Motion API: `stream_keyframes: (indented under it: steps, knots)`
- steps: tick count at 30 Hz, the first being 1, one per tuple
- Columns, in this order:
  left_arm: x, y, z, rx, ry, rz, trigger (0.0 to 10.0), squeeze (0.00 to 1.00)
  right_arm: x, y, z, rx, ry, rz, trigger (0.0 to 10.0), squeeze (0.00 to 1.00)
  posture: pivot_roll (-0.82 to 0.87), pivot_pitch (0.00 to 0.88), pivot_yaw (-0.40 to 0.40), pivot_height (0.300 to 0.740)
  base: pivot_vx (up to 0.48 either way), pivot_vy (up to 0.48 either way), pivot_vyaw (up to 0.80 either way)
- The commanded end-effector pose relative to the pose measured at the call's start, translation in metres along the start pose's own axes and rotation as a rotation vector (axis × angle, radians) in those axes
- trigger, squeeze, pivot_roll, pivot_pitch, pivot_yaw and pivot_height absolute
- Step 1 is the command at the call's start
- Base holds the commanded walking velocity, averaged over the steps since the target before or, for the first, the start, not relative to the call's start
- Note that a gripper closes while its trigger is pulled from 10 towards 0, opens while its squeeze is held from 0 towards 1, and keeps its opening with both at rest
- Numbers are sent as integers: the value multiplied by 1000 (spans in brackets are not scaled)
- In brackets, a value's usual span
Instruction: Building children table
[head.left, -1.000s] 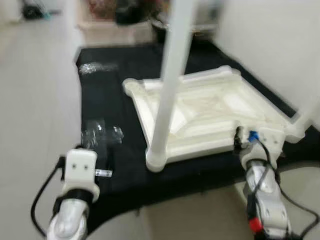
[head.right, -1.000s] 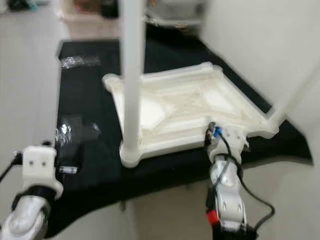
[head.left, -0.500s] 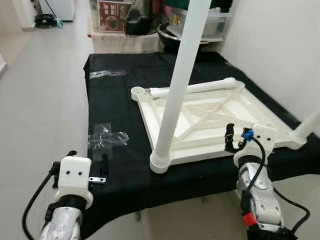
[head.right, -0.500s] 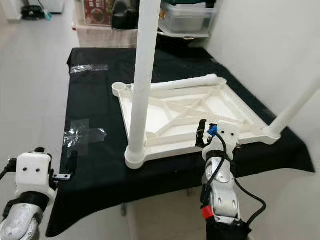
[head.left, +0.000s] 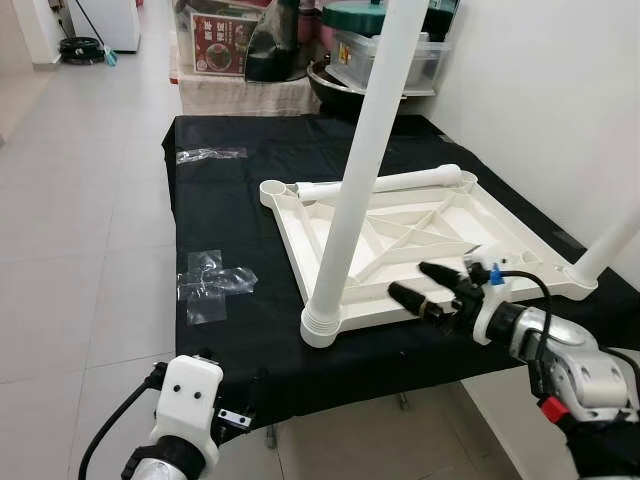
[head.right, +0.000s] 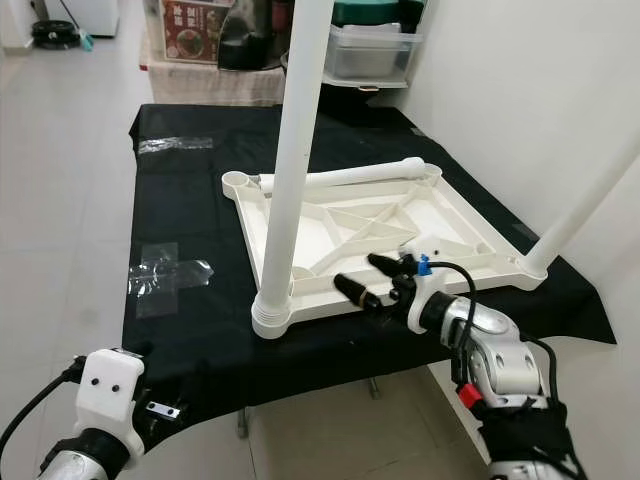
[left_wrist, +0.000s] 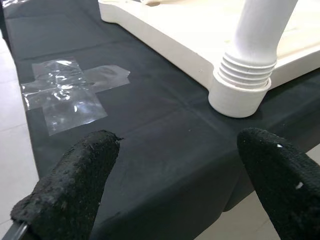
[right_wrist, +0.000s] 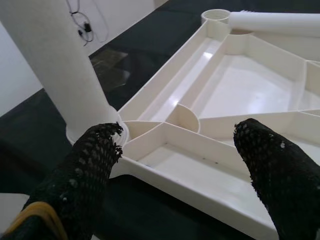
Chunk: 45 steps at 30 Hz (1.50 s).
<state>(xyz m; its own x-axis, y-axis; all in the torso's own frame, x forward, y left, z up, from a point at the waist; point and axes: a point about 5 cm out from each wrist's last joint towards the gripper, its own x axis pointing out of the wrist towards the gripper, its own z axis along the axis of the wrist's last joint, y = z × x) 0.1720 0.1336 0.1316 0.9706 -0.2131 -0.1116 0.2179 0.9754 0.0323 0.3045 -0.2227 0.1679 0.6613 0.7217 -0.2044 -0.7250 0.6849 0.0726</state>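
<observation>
On the black cloth (head.left: 230, 330), changes first: the left gripper (left_wrist: 175, 190) has dropped lower and closer to the near cloth edge than half a second back, fingers spread and holding nothing. The right gripper (head.left: 428, 287) has swung from pointing forward to pointing left, now aimed over the near rim of the tabletop (head.left: 440, 225), fingers parted, nothing gripped. My read: right arm is lining up for the next leg or for steadying the frame; no assembly contact yet.

Left to right:
- Clear tape cross (head.left: 212, 284) stuck flat on the cloth, crinkled and glossy. A second clear strip (head.left: 210, 154) farther back.
- Near-left screwed-in leg (head.left: 355, 170): smooth white plastic tube, upright, ribbed threaded collar where it seats in the round corner socket.
- Tabletop: white moulded plastic, lying upside down, ribbed underside with diagonal webs, glossy. Far-left corner socket (head.right: 238, 181) open.
- Loose leg (head.left: 385, 181) lies along the far edge, one end beside that open socket.
- Another fitted leg (head.left: 610, 250) at the near-right corner, leaning out of frame.

Judgement: two legs in, at least one socket to fill.
</observation>
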Motion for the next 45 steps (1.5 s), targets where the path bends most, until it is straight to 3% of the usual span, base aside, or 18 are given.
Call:
stream_keyframes:
  steps: [1,3,4,11,12,22,34,45]
  knots:
    - [-5,-6,0,-15,13,-51,10000,0,2,-2,10,-19,-20,85,10000,0,149,95,-147,740,0,0,0]
    - [-5,-7,0,-17,13,-59,10000,0,2,-3,13,-22,-25,98,10000,0,149,95,-147,740,0,0,0]
    - [-7,-9,1,-17,10,-78,10000,0,5,-3,18,-13,-47,116,10000,1000,149,97,-147,740,0,0,0]
    - [-13,-19,3,-24,15,-158,10000,0,12,-3,30,-66,-90,163,10000,1000,152,111,-146,740,0,0,0]
    - [-13,-19,2,-24,20,-163,10000,0,13,-2,33,-65,-106,191,10000,0,152,112,-147,740,0,0,0]
    - [-13,-21,0,-27,27,-180,10000,0,22,10,43,-80,-160,328,10000,0,158,112,-150,740,0,0,0]
    - [-13,-19,2,-26,23,-172,10000,0,53,31,62,-104,-225,469,10000,0,156,126,-151,740,0,0,0]
    - [-14,-20,2,-29,26,-172,10000,0,89,58,68,-89,-278,492,10000,0,158,122,-155,740,0,0,0]
